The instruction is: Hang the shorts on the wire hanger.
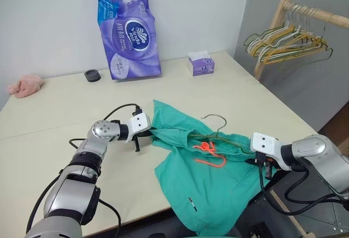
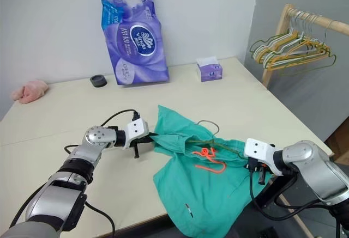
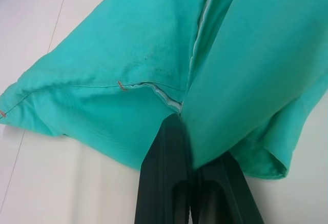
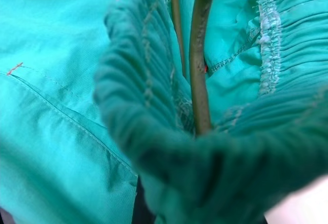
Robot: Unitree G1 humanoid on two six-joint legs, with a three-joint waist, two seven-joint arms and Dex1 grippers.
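Note:
The teal-green shorts (image 1: 210,186) lie crumpled near the table's front edge, one leg hanging over it, with the orange drawstring (image 1: 208,153) on top. The wire hanger (image 1: 217,121) has its hook sticking up behind the waistband, and its wire runs inside the gathered waistband (image 4: 199,55). My left gripper (image 1: 146,134) is shut on a fold at the shorts' left end (image 3: 169,96). At the right end of the waistband my right gripper (image 1: 254,158) is shut on the bunched fabric, which hides its fingers in the right wrist view.
A purple toilet-paper pack (image 1: 129,28), a small tissue box (image 1: 200,63) and a black round thing (image 1: 92,75) stand at the table's back. A pink cloth (image 1: 24,85) lies far left. A wooden rack with bunched hangers (image 1: 289,42) stands beyond the table's right edge.

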